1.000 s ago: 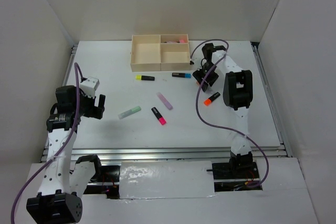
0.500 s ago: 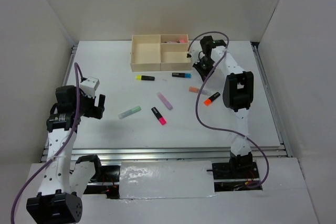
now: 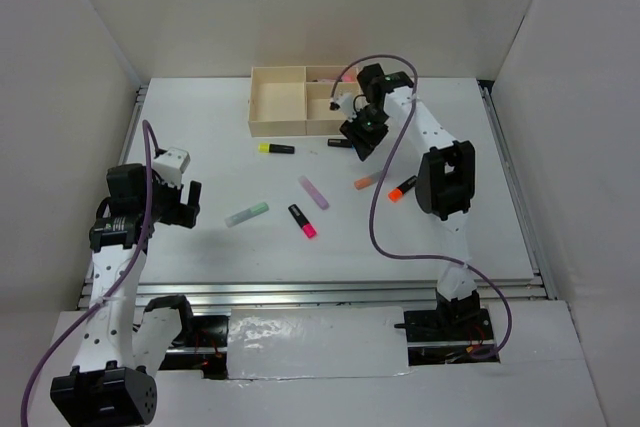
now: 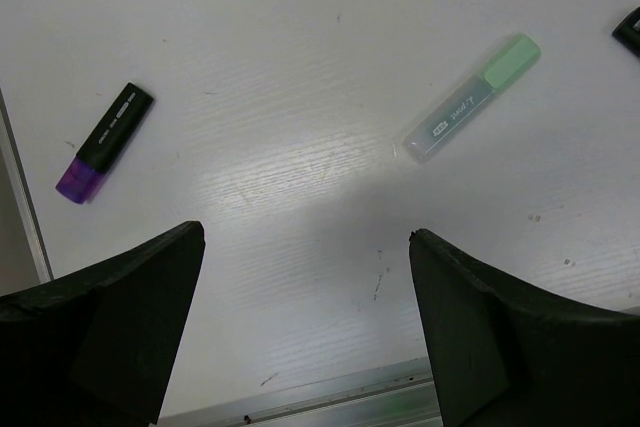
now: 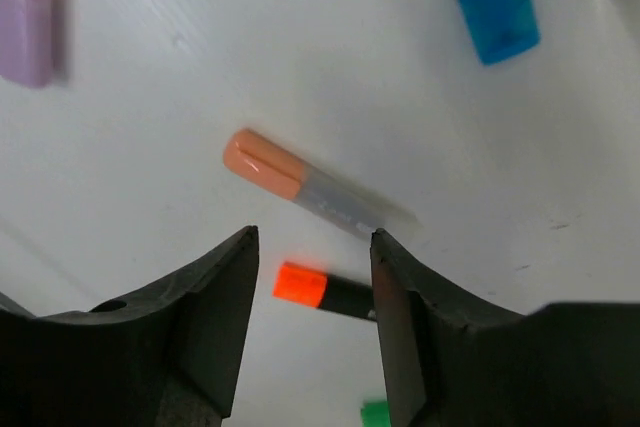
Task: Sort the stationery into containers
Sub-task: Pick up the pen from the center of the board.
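The beige tray (image 3: 276,107) stands at the back; a pink marker (image 3: 346,75) lies in its far right compartment. Loose markers lie on the table: yellow-ended (image 3: 276,148), blue-ended (image 3: 343,143), pastel purple (image 3: 313,191), mint (image 3: 246,213), pink-ended (image 3: 302,220), pastel orange (image 3: 368,180) and orange-ended black (image 3: 403,188). My right gripper (image 3: 362,133) hovers by the tray's front edge, open and empty (image 5: 313,237), above the pastel orange marker (image 5: 305,185) and the orange-ended one (image 5: 325,289). My left gripper (image 3: 186,203) is open and empty (image 4: 305,242); the mint marker (image 4: 472,99) lies ahead.
A purple-ended black marker (image 4: 104,142) lies at the left in the left wrist view; the left arm hides it from above. White walls close in the table on three sides. A metal rail (image 3: 330,292) runs along the near edge.
My right gripper has moved back and to the left, from over the orange markers toward the tray's front. The pastel orange marker now lies in the open. The left arm has not moved.
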`<state>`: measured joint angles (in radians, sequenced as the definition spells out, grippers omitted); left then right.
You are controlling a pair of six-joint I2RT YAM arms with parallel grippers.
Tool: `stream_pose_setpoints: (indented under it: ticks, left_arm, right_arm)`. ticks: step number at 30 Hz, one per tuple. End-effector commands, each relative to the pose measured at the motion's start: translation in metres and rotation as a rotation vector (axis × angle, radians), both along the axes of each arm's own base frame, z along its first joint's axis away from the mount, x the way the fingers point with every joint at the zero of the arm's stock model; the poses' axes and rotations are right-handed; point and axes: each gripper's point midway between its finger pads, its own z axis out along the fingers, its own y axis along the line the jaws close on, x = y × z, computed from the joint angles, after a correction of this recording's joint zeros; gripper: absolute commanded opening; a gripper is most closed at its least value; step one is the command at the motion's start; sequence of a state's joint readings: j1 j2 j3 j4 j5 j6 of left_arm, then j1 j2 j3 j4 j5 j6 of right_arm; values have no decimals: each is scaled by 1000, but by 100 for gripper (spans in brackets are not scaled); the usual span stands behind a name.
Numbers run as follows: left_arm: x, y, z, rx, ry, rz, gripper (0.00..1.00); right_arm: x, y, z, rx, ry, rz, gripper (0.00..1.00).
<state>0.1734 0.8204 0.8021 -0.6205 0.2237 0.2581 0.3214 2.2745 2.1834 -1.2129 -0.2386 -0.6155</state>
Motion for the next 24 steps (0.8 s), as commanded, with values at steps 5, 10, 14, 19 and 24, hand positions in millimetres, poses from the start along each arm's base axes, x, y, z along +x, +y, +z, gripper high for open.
stream_pose_setpoints:
  ticks: [5, 10, 14, 19, 24]
  left_arm:
    - [0, -13, 6, -17, -30, -83, 97]
    - [-1, -16, 5, -23, -17, -107, 99]
    - [-2, -17, 4, -25, -9, -117, 99]
    - [-3, -17, 5, -21, -17, -124, 99]
    - [-3, -18, 3, -25, -3, -126, 99]
  right_arm:
    - [-33, -62, -21, -139, 55, 258, 60]
    - [-36, -53, -25, -159, -1, 443, 65]
    - [-24, -42, -25, -178, -56, 529, 74]
    - [-10, -32, -30, -269, -116, 568, 85]
    - [-5, -33, -32, -339, -151, 608, 85]
